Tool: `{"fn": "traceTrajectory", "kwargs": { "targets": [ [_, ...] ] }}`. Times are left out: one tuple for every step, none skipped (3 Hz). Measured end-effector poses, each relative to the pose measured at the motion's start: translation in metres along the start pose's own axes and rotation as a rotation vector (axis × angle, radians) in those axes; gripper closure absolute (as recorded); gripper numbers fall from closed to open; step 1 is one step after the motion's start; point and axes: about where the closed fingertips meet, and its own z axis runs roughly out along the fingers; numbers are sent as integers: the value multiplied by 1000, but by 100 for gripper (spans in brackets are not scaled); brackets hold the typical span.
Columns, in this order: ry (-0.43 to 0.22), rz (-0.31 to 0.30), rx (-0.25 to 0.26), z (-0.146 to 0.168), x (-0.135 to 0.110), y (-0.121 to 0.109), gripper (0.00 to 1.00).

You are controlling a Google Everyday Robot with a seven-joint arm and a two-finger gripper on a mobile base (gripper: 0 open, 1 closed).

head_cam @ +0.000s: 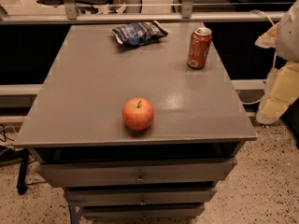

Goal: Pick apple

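Observation:
The apple [138,114] is round and orange-red with a short dark stem. It sits upright on the grey cabinet top [93,78], near the front edge, a little left of the middle. My gripper [273,101] is the white and pale-yellow shape at the right edge of the view. It hangs beside the cabinet's right side, well off to the right of the apple and apart from it. Nothing is seen in its hold.
A red-orange soda can [199,48] stands upright at the back right of the top. A dark blue chip bag [138,32] lies at the back middle. Drawers [139,174] run down the cabinet's front. A rail and chairs stand behind; speckled floor lies below.

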Motion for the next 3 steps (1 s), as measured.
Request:
{"fn": "traceTrajectory", "kwargs": {
  "targets": [
    [-4,-1,3,-1,-1,0,0],
    [-82,3,-23,13,-31,14,0],
    [-234,-13,-62,30,-92,33,0]
  ]
}}
